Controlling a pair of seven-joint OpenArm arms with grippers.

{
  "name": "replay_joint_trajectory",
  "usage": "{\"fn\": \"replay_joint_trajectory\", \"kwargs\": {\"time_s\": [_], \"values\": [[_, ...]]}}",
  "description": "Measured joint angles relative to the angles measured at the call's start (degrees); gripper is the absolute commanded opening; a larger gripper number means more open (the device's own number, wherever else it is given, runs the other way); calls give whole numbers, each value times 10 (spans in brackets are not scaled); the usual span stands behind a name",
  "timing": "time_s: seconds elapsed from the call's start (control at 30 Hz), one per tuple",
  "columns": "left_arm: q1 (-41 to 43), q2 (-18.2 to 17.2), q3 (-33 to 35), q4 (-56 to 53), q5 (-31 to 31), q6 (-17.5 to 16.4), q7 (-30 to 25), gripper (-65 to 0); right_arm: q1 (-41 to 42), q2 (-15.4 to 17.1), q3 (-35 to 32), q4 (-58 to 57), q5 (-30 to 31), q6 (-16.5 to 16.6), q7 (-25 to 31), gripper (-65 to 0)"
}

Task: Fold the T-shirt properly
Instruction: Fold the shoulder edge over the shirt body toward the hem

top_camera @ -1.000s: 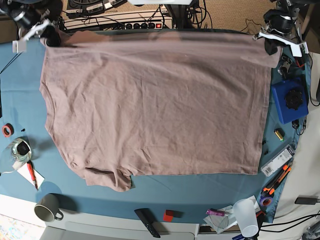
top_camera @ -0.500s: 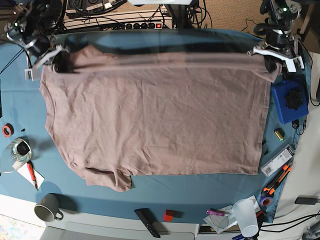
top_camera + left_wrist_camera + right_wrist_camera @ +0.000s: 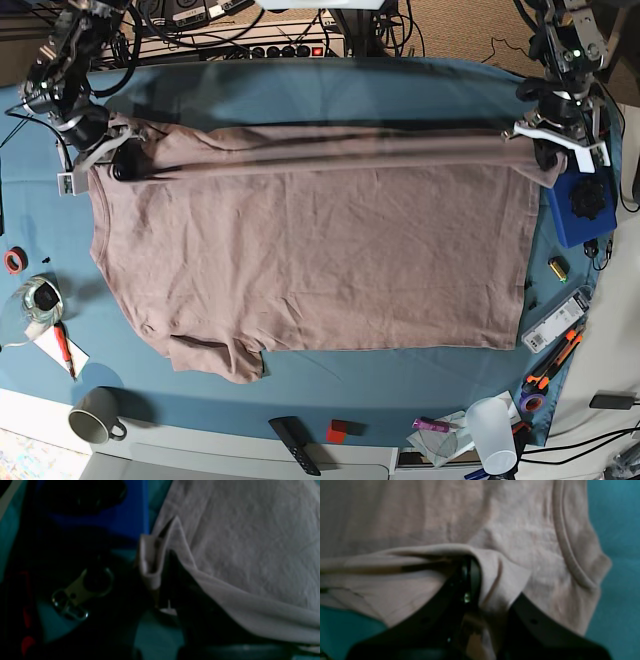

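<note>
Base view shows the T-shirt (image 3: 310, 260) spread flat on the blue-covered desk (image 3: 330, 385), its far edge lifted and stretched into a taut line between the two arms. At the shirt's far corner on the view's left, the right gripper (image 3: 108, 155) pinches the cloth; at the opposite far corner, the left gripper (image 3: 545, 150) does the same. Beyond the shirt's right edge lies a blue box (image 3: 580, 205), and beside the shirt's near left corner a grey mug (image 3: 97, 415) stands at the desk's edge. A white cup (image 3: 492, 432) and a black remote (image 3: 295, 445) lie past the shirt's near hem.

The right wrist view shows the shirt's cloth (image 3: 495, 530) folded over and caught between the dark jaws, which are clamped together on it, with the ribbed collar (image 3: 567, 552) curving just beside them. The left wrist view is dim: a bunched corner of the shirt (image 3: 152, 562) sits pinched in the jaws, which are closed on it, with the blue box (image 3: 125, 512) just beyond that corner.
</note>
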Motion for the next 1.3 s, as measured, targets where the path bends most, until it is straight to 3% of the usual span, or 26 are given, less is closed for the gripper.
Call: {"fn": "replay_joint_trajectory", "kwargs": {"time_s": [0.37, 0.8, 1.0, 1.3], "values": [[-65, -3, 2, -88, -3, -3, 0, -650, 94, -1, 0, -99, -31, 5, 6, -650], [-137, -22, 2, -144, -7, -7, 2, -650, 143, -3, 0, -118, -73, 8, 27, -650], [-165, -24, 3, -171, -2, -48, 2, -650, 168, -2, 0, -172, -77, 6, 30, -650], [-204, -29, 20, -217, 3, -44, 1, -650, 180, -2, 0, -201, -90, 6, 49, -650]]}}
